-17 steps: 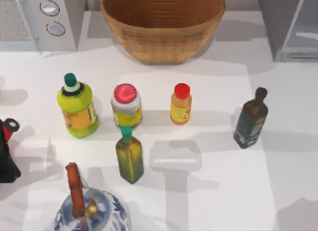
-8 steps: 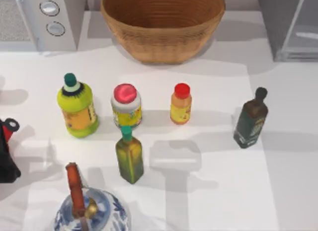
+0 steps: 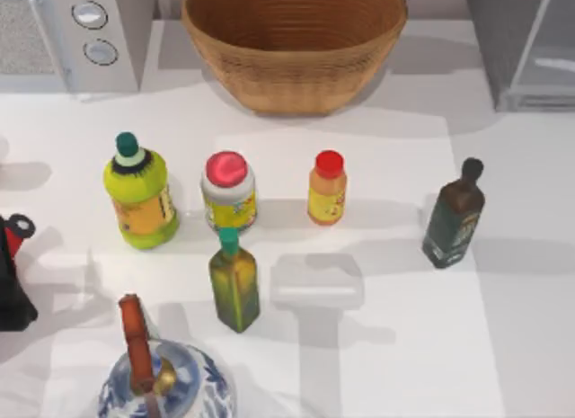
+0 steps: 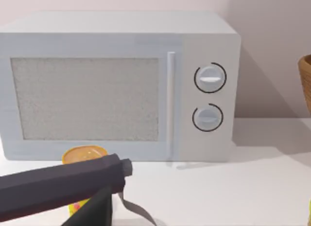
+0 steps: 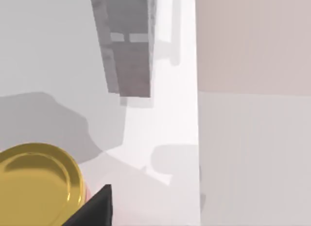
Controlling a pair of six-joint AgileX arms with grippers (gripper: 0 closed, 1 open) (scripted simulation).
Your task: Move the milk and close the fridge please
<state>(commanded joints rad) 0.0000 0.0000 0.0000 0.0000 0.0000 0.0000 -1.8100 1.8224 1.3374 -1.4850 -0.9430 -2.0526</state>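
Five bottles stand on the white table [image 3: 503,346] before a basket [image 3: 295,45]; gripper states unclear.

white table [image 3: 395,346] carries bottles [image 3: 328,188], a basket [image 3: 295,42], a microwave [image 3: 67,36].

Five bottles [image 3: 329,187], one basket [image 3: 295,42], one microwave [image 3: 67,36], perhaps one teapot [image 3: 162,382]

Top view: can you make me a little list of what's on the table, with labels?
back left: microwave
back middle: basket
back right: fridge
middle row: green-capped yellow bottle, red-lidded jar, red-capped orange bottle
right: dark bottle
front: olive bottle, blue-white teapot
milk: can't see it
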